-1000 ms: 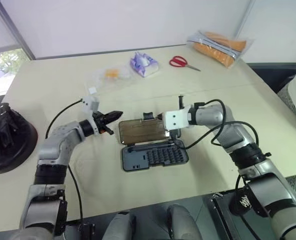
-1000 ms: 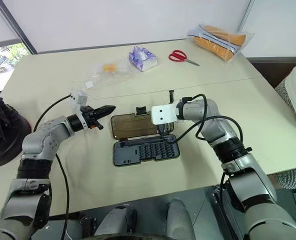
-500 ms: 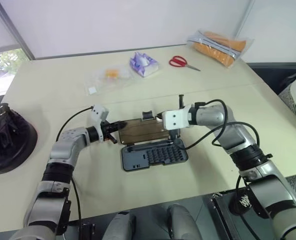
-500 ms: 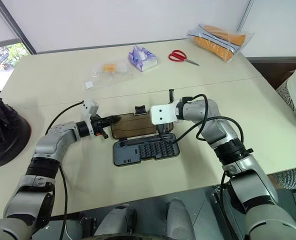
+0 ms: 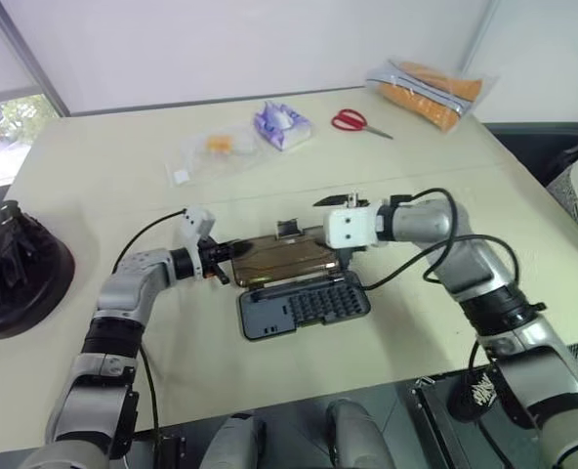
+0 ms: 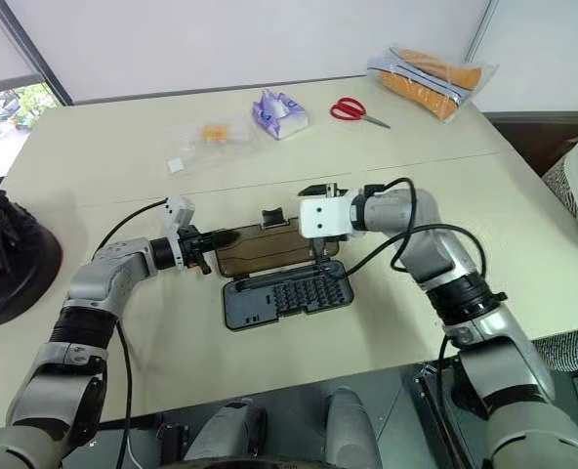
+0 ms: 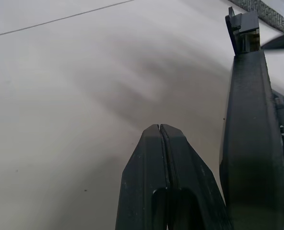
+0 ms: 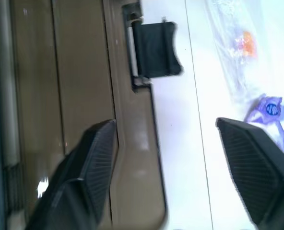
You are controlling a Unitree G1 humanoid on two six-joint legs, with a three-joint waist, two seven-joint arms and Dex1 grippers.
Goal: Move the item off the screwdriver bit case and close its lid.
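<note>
Centrally on the cream table (image 5: 416,322) lies the screwdriver bit case (image 5: 304,306), its grey tray facing up and the smoky brown lid (image 5: 284,256) swung open behind it. Above the lid's right end hovers the right gripper (image 8: 163,160), fingers spread wide with nothing between them. At the lid's left edge sits the left gripper (image 7: 160,132), fingers pressed together (empty). Well apart, at the far left, rests the black bag (image 5: 11,278). Red scissors (image 5: 357,122) lie near the table's back edge.
</note>
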